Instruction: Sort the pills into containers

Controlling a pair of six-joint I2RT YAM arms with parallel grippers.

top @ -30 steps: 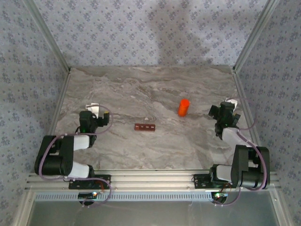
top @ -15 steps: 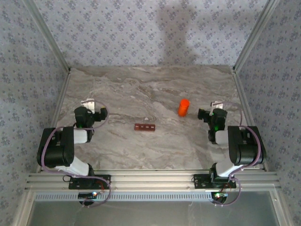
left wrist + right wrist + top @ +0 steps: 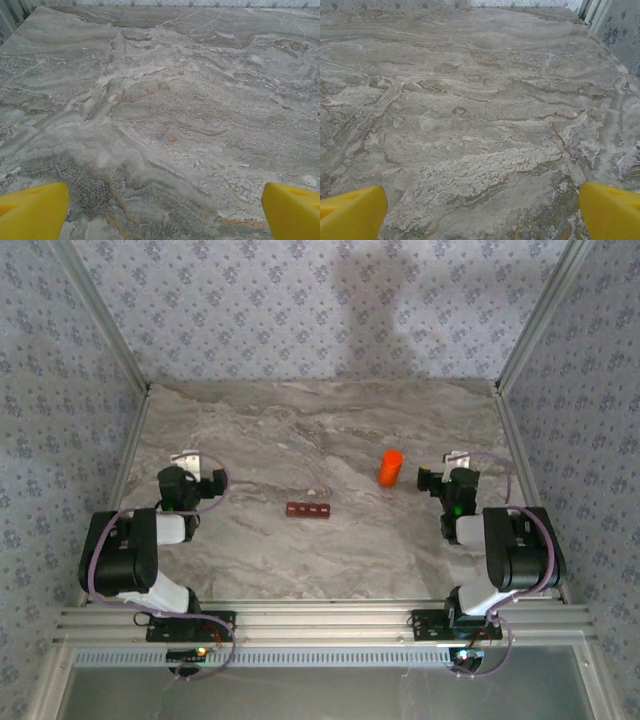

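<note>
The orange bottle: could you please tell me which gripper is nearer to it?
The right. The right gripper sits just to the right of the orange bottle, apart from it; the left gripper is far off to its left, past the containers.

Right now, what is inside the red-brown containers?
The containers show four square compartments in a row; they are too small in the top view to tell whether anything lies inside.

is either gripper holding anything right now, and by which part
Nothing is held. The left gripper and right gripper are both open over the grey marble table; the dark red-brown four-compartment strip and the orange cylindrical bottle sit apart from both.
</note>
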